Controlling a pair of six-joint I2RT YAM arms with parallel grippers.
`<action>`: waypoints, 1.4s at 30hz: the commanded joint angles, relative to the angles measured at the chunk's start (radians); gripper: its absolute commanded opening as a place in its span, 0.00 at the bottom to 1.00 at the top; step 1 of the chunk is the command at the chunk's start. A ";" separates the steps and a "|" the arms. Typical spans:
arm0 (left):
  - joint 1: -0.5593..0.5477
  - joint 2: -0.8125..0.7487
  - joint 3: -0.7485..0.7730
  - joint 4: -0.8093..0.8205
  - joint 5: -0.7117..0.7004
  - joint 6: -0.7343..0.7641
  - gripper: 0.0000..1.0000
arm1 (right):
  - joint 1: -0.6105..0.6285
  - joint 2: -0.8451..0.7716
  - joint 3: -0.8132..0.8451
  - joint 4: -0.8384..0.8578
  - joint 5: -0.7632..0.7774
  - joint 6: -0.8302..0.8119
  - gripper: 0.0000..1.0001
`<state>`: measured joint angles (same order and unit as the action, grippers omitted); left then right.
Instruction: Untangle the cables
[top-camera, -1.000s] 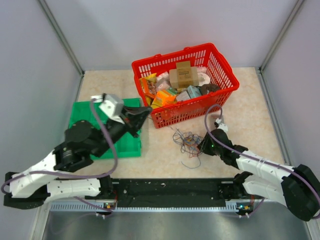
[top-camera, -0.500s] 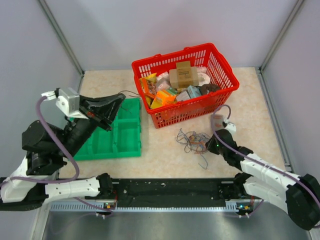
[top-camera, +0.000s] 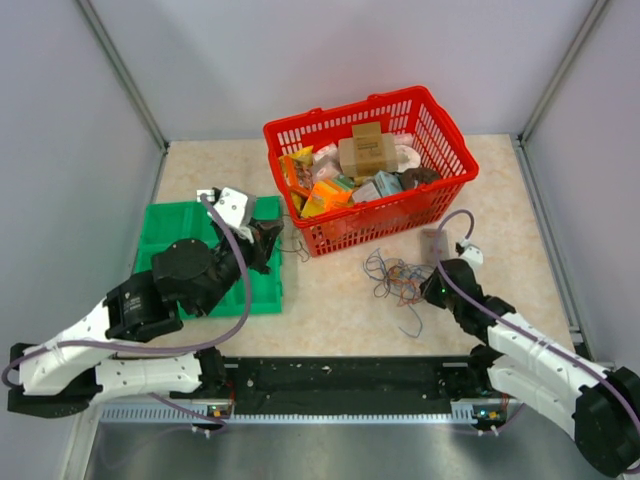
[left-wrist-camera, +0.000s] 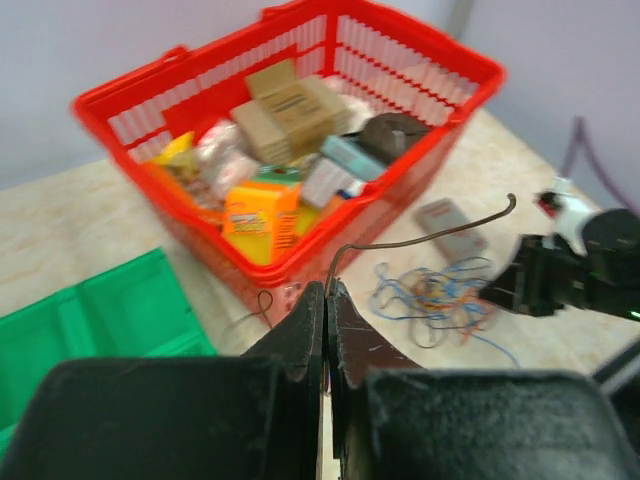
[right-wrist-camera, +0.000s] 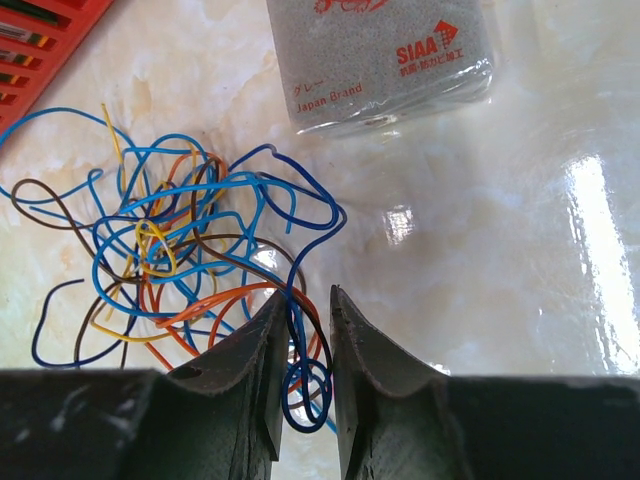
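Over green tray (top-camera: 175, 222), left claw (left-wrist-camera: 326, 300) clamping dark wire (left-wrist-camera: 420, 240) — right claw (right-wrist-camera: 305, 330) low, pinching cables (right-wrist-camera: 180, 250).

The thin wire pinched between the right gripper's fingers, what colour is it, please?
Dark blue wire, seen best in the right wrist view.

The cables (right-wrist-camera: 190, 250) are blue, dark blue, brown, orange and yellow; the packet (right-wrist-camera: 385, 55) is grey with red print; the basket (top-camera: 370, 170) is red; the tray (top-camera: 262, 285) is green; the worktop (top-camera: 510, 230) is beige, marbled; both claws (right-wrist-camera: 304, 320) (left-wrist-camera: 327, 320) are black.
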<state>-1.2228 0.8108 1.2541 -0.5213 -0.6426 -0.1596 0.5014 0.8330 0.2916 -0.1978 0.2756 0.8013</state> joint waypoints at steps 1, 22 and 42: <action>0.093 0.045 0.106 -0.106 -0.210 -0.044 0.00 | -0.004 -0.011 -0.005 0.009 0.007 -0.022 0.23; 1.080 0.416 0.211 0.174 0.679 -0.331 0.00 | -0.006 -0.055 -0.029 0.038 -0.026 -0.042 0.24; 1.111 0.455 -0.175 0.235 0.545 -0.481 0.00 | -0.006 -0.081 -0.042 0.043 -0.036 -0.050 0.25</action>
<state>-0.1181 1.2667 1.1469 -0.3119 -0.0204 -0.5812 0.5007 0.7647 0.2481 -0.1909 0.2390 0.7662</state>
